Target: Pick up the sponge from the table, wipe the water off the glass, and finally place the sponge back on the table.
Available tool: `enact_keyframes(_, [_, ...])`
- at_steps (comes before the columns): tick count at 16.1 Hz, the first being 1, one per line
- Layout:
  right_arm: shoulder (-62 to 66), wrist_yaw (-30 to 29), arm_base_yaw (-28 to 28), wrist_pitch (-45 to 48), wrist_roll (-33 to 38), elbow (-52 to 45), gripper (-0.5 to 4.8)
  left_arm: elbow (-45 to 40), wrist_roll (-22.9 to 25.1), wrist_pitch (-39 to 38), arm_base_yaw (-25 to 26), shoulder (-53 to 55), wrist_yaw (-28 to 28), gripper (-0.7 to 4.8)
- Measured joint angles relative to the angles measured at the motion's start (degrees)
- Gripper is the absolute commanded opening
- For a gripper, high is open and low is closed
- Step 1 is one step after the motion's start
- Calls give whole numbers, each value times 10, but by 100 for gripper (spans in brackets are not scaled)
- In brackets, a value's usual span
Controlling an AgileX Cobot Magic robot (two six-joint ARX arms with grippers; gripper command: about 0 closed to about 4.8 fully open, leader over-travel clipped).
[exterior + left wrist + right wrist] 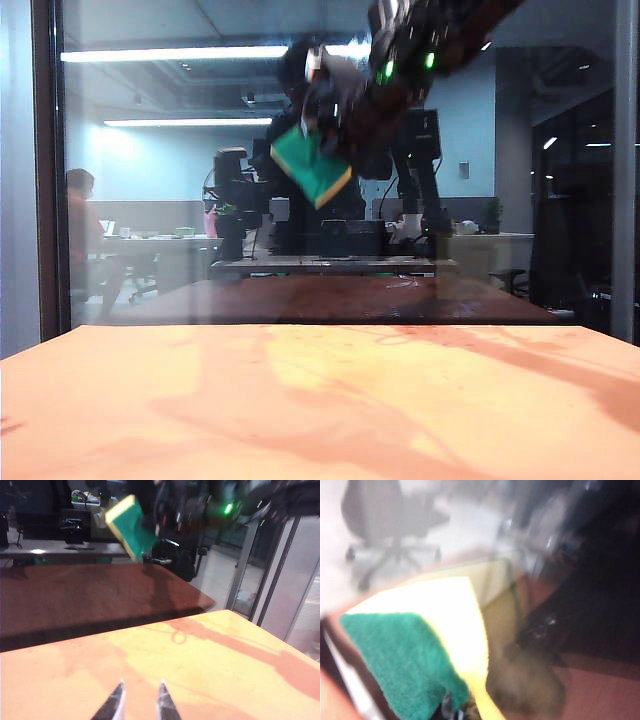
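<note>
The sponge [310, 168], a green layer over pale yellow foam, hangs tilted high against the glass [150, 150], well above the orange table [300, 400]. My right gripper [336, 138] reaches in from the upper right and is shut on it. In the blurred right wrist view the sponge [405, 660] takes up the lower left with the right gripper [462, 712] clamped on one end. The left wrist view shows the sponge [131, 526] far ahead and raised. My left gripper [141, 690] is partly open and empty, well above the table [225, 655]. I cannot make out the water.
A dark frame strip [45, 170] runs up the glass's left edge. The pane mirrors a dark reddish tabletop [330, 298] and an office with desks and ceiling lights. A grey post [625, 170] stands at the right edge.
</note>
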Motion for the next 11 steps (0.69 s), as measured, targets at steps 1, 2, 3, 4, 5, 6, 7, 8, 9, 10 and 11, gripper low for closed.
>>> enact_keyframes(1, [10, 0, 0, -7, 0, 0, -9, 0, 0, 0, 0, 0, 0, 84])
enact_keyframes(2, [21, 0, 0, -11, 0, 0, -9, 0, 0, 0, 0, 0, 0, 84])
enact_keyframes(3, [37, 9, 0, -25, 0, 0, -9, 0, 0, 0, 0, 0, 0, 84])
enact_keyframes(4, [43, 19, 0, -35, 0, -1, -9, 0, 0, 0, 0, 0, 0, 84])
enact_keyframes(5, [45, 24, 0, -44, 0, -2, -9, 0, 0, 0, 0, 0, 0, 84])
enact_keyframes(6, [45, 28, -1, -44, 0, -2, -9, 0, 0, 0, 0, 0, 0, 84])
enact_keyframes(7, [42, 43, -2, -44, 0, -1, -9, 0, 0, 0, 0, 0, 0, 84])
enact_keyframes(8, [35, 47, -5, -50, 0, -2, -9, 0, 0, 0, 0, 0, 0, 84])
enact_keyframes(9, [20, 51, -8, -58, -1, -4, -9, 0, 0, 0, 0, 0, 0, 84])
enact_keyframes(10, [2, 56, -13, -60, -7, -4, -9, 0, 0, 0, 0, 0, 0, 84])
enact_keyframes(11, [-20, 63, -16, -59, -11, -3, -9, 0, 0, 0, 0, 0, 0, 84])
